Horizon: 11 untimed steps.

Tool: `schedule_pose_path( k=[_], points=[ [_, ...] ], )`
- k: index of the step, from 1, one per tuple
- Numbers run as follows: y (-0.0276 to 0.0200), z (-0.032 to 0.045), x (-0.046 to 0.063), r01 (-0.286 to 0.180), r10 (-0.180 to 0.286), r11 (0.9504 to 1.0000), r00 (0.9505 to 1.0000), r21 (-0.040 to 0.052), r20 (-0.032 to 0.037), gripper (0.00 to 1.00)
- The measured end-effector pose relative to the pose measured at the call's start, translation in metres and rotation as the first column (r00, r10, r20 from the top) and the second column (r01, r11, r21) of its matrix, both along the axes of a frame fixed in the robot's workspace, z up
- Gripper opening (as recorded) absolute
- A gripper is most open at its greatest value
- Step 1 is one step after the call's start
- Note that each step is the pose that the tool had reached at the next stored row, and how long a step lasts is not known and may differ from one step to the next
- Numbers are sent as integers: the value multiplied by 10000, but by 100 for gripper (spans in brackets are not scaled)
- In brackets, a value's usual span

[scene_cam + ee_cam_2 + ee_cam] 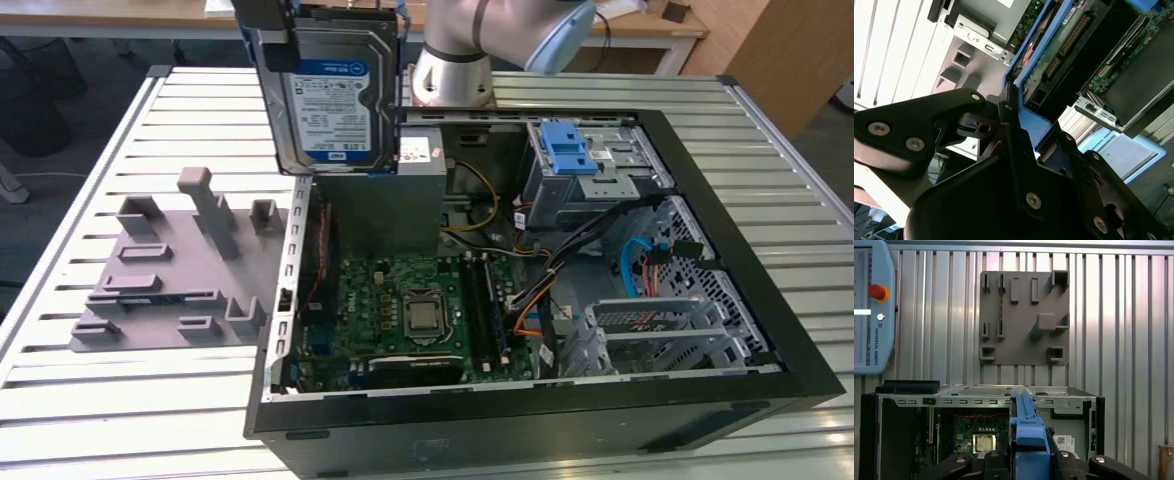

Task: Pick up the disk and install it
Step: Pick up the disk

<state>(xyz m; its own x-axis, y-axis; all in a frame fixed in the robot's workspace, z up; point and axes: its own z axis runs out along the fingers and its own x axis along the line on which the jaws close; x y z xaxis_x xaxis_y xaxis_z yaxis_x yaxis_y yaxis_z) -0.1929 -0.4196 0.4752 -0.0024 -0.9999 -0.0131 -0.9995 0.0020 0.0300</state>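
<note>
Nearest the lens in the second wrist view, the pincer is closed narrow on the blue rail of the disk. You see the disk's circuit-board side running away from the jaws.

In the first wrist view, the disk stands edge-on between the jaws. The open computer case lies directly beneath the pincer. The grey fixture plate lies beyond it on the slatted table.

In the exterior view, the disk hangs upright under the downward-pointing pincer, clear above the case's far corner. The arm stands just behind.
</note>
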Motion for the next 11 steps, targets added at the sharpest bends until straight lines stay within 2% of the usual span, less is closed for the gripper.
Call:
schedule_pose_path(
  k=[6, 11],
  points=[
    [-1, -8, 109, -1, 1, 10000, 10000, 2, 12, 36],
    [-24, -17, 125, -1, 1, 10000, 9999, 0, 136, 36]
  ],
)
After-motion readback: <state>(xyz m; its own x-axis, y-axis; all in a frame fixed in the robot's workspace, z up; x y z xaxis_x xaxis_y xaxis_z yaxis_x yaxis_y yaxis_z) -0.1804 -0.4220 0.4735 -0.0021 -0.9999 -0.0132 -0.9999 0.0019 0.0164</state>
